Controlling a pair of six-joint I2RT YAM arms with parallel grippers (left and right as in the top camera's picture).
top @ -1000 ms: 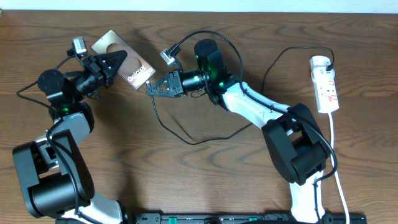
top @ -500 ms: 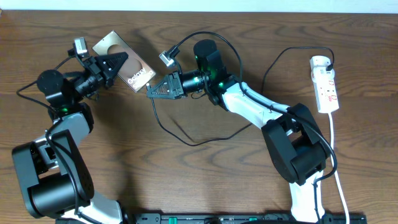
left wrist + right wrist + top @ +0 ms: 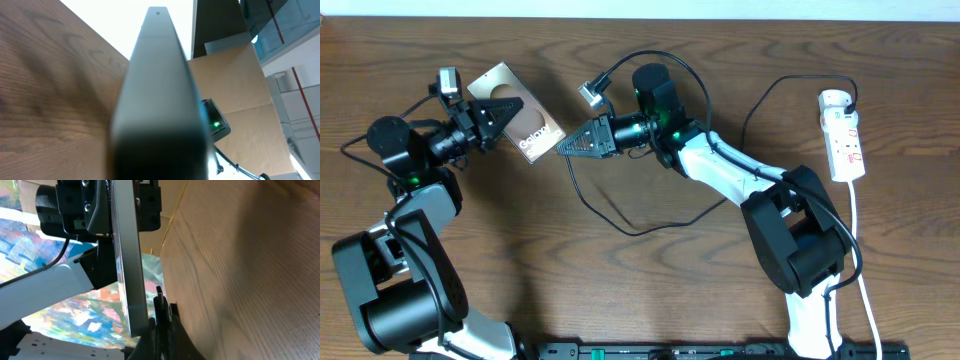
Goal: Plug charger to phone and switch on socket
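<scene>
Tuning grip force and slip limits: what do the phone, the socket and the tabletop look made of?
The phone: smooth tan-brown back with printed white lettering, semi-matte; probably plastic or a coated shell. Its edge looks silvery, maybe metal, in the right wrist view. The socket: glossy white moulded plastic with red markings. The table: matte brown wood grain; solid wood or laminate, unclear.

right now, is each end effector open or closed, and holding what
Left end effector: closed on the phone.
Right end effector: closed on the charger, at its plug tip.
</scene>
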